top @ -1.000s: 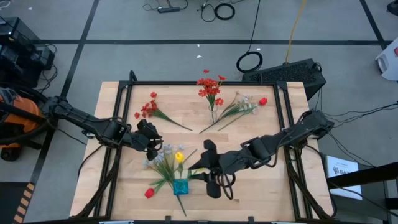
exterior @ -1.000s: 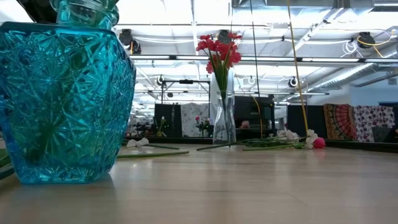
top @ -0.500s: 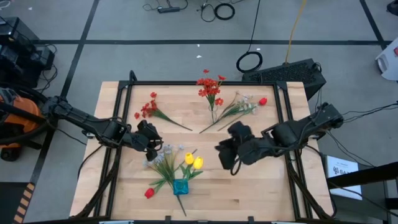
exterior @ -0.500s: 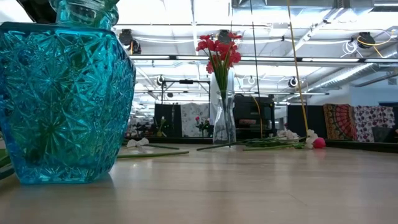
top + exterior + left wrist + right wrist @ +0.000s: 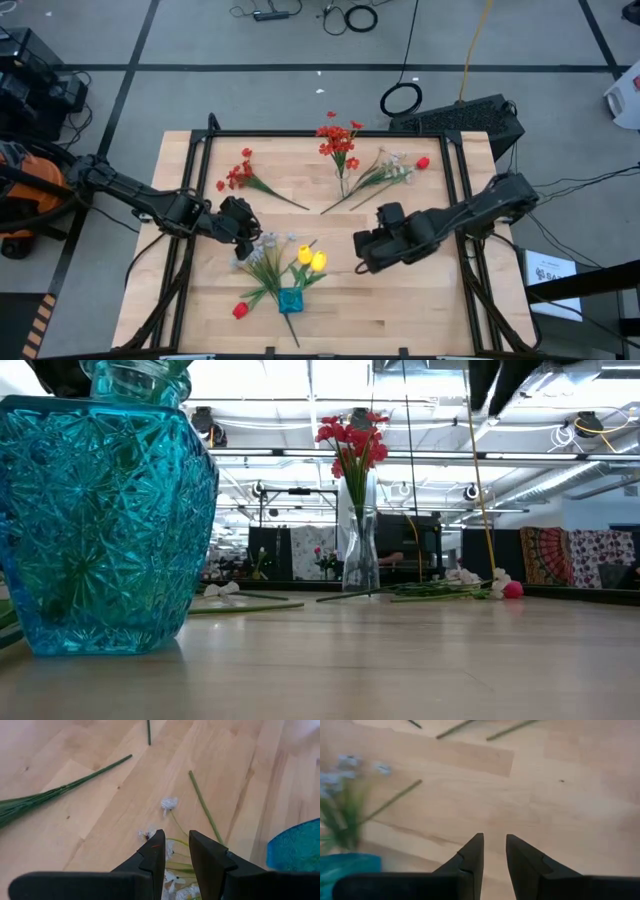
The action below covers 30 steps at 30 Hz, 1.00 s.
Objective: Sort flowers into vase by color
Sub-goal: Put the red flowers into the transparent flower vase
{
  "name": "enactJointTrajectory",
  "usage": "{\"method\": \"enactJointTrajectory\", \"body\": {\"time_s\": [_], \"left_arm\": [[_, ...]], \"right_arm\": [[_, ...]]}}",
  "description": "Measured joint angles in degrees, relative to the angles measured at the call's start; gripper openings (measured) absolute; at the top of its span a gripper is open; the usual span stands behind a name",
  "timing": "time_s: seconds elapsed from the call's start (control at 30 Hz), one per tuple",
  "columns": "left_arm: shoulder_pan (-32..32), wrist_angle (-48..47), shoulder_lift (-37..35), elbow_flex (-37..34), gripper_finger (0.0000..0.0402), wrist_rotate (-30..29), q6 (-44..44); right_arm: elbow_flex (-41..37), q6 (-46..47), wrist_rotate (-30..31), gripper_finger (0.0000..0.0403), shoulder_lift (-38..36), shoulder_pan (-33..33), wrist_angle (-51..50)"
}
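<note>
Looking down on the table, we see the teal vase near the front edge, left of centre, holding two yellow tulips. A red bud lies on the wood just left of that vase. Near the rear edge stands a clear vase with red sprays; in the low view we see their stems inside the glass. A further red spray lies flat toward the rear left. A pale spray with a pink-red bud lies flat just right of the clear vase.

We find the left gripper above the left half of the table, just beside the pale spray lying by the teal vase. Its fingers stand a narrow gap apart with nothing between them. In the left wrist view we see white blossoms, loose stems on the wood, and the vase's teal wall at the picture's edge.

The right gripper hangs above the middle of the table, right of the tulips and apart from them. Its fingers are likewise a narrow gap apart and hold nothing, with bare wood beyond them.
</note>
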Motion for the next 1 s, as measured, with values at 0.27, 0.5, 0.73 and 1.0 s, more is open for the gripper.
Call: {"method": "enactJointTrajectory", "body": {"time_s": [0.27,0.5,0.73,1.0], "left_arm": [[0.0,0.0,0.0,0.0,0.0092,0.0,0.1],[0.3,-0.1,0.0,0.0,0.0093,-2.7,0.1],[3.9,0.0,0.0,0.0,0.0093,-3.4,-0.3],[9.6,0.2,0.0,0.0,0.0093,-12.5,-15.0]], "right_arm": [[-22.5,-2.5,-5.9,0.0075,-6.5,-6.4,24.2],[-41.5,1.8,-3.2,0.0075,-16.8,-14.0,39.4],[-48.9,6.9,-0.6,0.0075,-22.1,-21.0,39.4],[-49.1,-7.3,0.4,0.0075,-24.5,-28.7,37.2]]}}
